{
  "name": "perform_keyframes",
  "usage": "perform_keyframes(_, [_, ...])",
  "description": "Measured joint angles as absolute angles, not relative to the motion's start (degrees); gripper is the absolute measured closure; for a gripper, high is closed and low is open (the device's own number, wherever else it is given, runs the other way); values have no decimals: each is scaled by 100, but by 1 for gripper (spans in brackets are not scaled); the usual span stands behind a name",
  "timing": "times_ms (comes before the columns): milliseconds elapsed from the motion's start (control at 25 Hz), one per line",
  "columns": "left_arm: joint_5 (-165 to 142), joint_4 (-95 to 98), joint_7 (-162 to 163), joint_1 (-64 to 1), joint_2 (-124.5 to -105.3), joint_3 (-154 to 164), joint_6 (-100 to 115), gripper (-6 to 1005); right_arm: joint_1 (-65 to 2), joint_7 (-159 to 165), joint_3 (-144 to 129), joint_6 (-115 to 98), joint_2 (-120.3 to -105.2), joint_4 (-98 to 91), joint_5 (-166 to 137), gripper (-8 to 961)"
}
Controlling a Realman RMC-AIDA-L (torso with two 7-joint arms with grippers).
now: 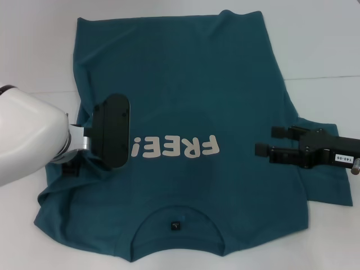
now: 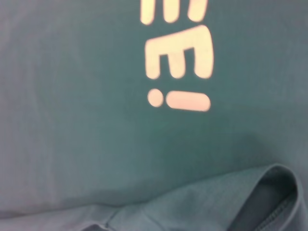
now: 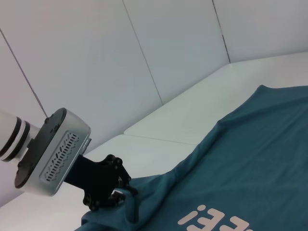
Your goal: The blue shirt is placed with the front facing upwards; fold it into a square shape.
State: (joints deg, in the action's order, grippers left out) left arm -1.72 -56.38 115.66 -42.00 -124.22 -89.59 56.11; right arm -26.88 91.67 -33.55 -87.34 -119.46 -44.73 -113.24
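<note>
Blue shirt (image 1: 191,101) shown front up on the white table (image 1: 34,50), collar toward the robot and hem toward the far edge, so that its long axis runs away from the robot and the cream "FREE!" lettering (image 1: 174,147) crosses the chest between the two arms. Left gripper (image 3: 107,191): low over the shirt's left sleeve region, just beside the exclamation mark; seen from the right wrist camera its black fingers appear to be still closing on a raised ridge of teal fabric, though the contact itself is small and partly hidden, so this is a judgement. The left wrist camera shows only cloth, the end of the lettering and a turned-over sleeve hem (image 2: 269,192), consistent with a gripper pressed close to the garment. Right gripper (image 1: 269,142): reaching inward nearly level over the shirt's right side, its two fingers apart and parallel, pointing at the first letter from just beside it and holding nothing. The shirt thus lies between the grippers, each nearer its own sleeve than the midline. The left arm's white forearm comes in from the near left; the right arm extends from the right edge. Folding appears barely begun; the likely next move carries a side panel inward across the long axis.
</note>
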Motion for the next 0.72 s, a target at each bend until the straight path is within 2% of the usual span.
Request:
perform_keyframes(400, [-173, -5571, 11490, -4213, -12426, -8961, 5665, 1000, -2655, 9167, -3340, -8750, -11917, -4485, -11321, 10])
perform_keyframes(720, [-220, -5988, 11459, -4260, -12431, -8869, 6617, 1001, -2674, 9167, -3339, -8763, -11924, -4502, -11320, 10])
